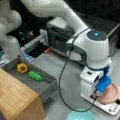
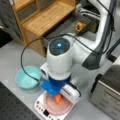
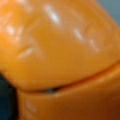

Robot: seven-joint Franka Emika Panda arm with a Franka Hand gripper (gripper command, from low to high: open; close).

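Claw over a pink plate with an orange thing at its tip.

The claw (image 2: 58,96) hangs low over the plate (image 2: 51,108), which sits on a white scale (image 2: 40,110) on the grey tabletop (image 2: 12,57); in a front view the claw (image 1: 96,94) is mostly hidden behind the arm's blue mount. An orange thing (image 2: 58,99) sits right at the claw's tip, above the plate, and fills the wrist view (image 3: 60,50); whether the claw grips it or stands open I cannot tell. A teal bowl (image 2: 26,77) lies near the claw, to a front view's left of it; the bowl (image 1: 81,116) also shows below it. Well away from the claw, a grey tray (image 1: 37,86) holds a yellow pepper (image 1: 22,68) and a green thing (image 1: 35,75), beside a wooden shelf (image 1: 17,100).
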